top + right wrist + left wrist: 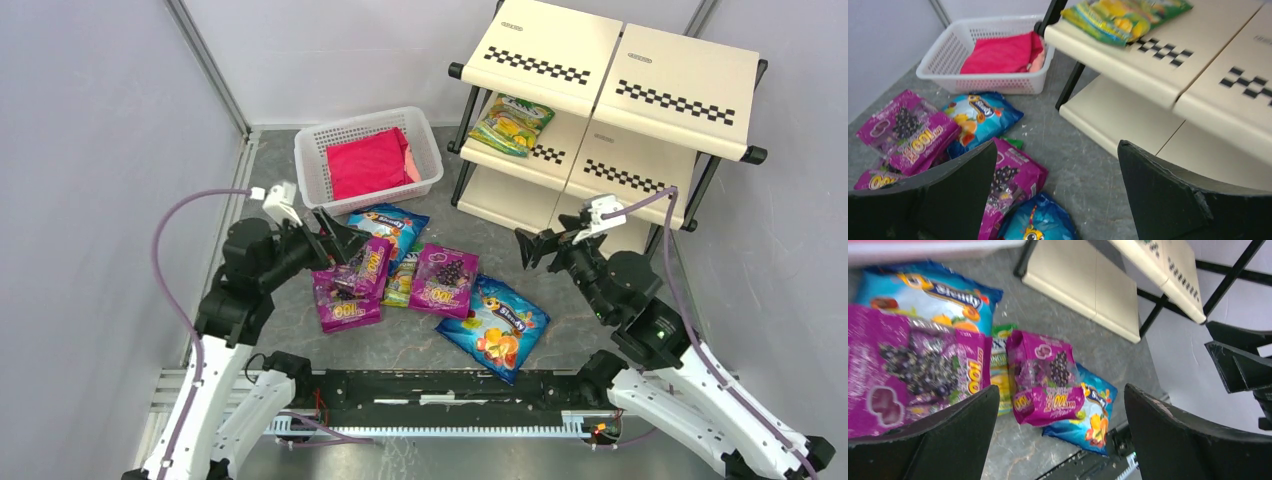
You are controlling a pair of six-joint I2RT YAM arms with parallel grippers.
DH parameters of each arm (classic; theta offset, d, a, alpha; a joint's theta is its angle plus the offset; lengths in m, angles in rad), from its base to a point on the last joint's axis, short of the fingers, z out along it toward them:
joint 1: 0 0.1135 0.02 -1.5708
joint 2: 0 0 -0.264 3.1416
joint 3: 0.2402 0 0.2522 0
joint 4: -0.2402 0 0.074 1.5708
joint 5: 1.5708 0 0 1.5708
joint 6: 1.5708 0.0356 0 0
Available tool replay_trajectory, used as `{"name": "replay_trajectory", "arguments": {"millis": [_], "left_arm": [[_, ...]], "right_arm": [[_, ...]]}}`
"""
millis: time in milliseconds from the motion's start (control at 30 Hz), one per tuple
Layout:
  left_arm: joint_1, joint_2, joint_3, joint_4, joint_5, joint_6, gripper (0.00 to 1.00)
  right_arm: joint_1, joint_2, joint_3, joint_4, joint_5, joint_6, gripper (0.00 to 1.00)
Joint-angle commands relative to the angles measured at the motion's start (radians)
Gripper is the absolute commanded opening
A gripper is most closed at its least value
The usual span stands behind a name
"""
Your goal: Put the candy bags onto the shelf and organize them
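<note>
Fingers (943,440) of the left gripper (345,240) stand wide apart with nothing between them; those of the right gripper (528,250) are equally wide and likewise empty; left arm (235,300) rises from the near-left edge, bends sharply at the elbow and points its wrist rightward, the gripper over the left end of the pile, above two overlapping purple bags (348,295); it does not touch them; right arm (640,310) rises from the near-right edge, folds at the elbow and aims its wrist leftward, the gripper in front of the shelf (560,60), between its bottom tier and the pile; loose on the table (400,345) lie a third purple bag (443,280), a blue bag (392,225) just beside the basket (312,180), a second blue bag (495,328) nearest the bases, and a green-yellow bag (402,282) mostly covered by purple ones; one lemon bag (512,123) lies on the shelf's middle tier, left half; a pink cloth (368,165) lies in the basket.
</note>
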Motion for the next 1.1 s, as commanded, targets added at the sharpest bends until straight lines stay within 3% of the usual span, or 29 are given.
{"name": "replay_trajectory", "arguments": {"millis": [0,200,400,667,967,1067], "left_arm": [[-0.001,-0.026,-0.170,0.247,0.164,-0.185,1.00],[-0.001,-0.047,-0.314,0.378,0.256,-0.256,1.00],[-0.006,0.047,-0.351,0.334,0.338,-0.234,1.00],[-0.106,0.105,-0.423,0.414,0.213,-0.278,0.91],[-0.316,0.304,-0.334,0.376,-0.029,-0.192,0.87],[-0.346,0.344,-0.334,0.369,-0.035,-0.176,0.85]], "right_arm": [[-0.005,0.018,-0.049,0.072,-0.063,0.056,0.98],[-0.004,0.087,-0.138,0.153,-0.152,0.087,0.98],[-0.004,0.142,-0.258,0.418,-0.451,0.110,0.98],[-0.003,0.363,-0.244,0.491,-0.720,0.085,0.98],[0.026,0.410,-0.249,0.412,-0.660,-0.017,0.98],[0.029,0.402,-0.250,0.378,-0.624,-0.045,0.98]]}}
